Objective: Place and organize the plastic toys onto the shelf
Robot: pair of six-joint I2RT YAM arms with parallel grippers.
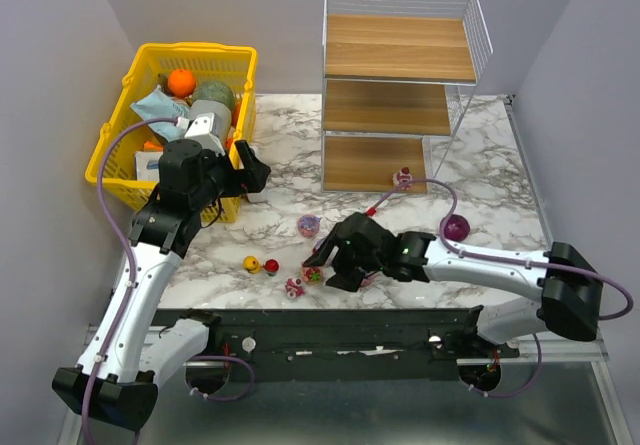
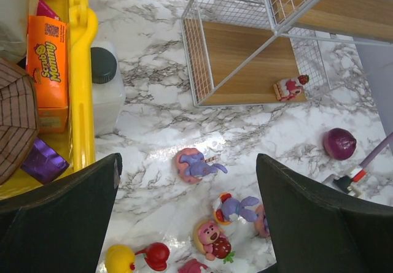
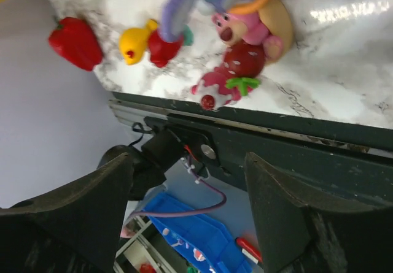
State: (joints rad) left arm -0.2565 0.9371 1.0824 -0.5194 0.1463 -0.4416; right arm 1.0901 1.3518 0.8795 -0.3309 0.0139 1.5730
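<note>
Toy (image 2: 288, 88), one, on three-board shelf (image 1: 400, 50)

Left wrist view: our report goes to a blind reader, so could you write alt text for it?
From above, between the dark fingers of the open left hand, small colourful toys lie scattered on a marble table. Beyond them stands the white wire shelf with one pink-red toy on its bottom board; a yellow basket is at left, a purple ball at right.

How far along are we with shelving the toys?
Done: one toy sits on the shelf's bottom board. In hand: nothing yet; the right gripper, jaws open, hangs low over a toy cluster. Left: that cluster, the purple bunny and the yellow and red toys on the table.
</note>
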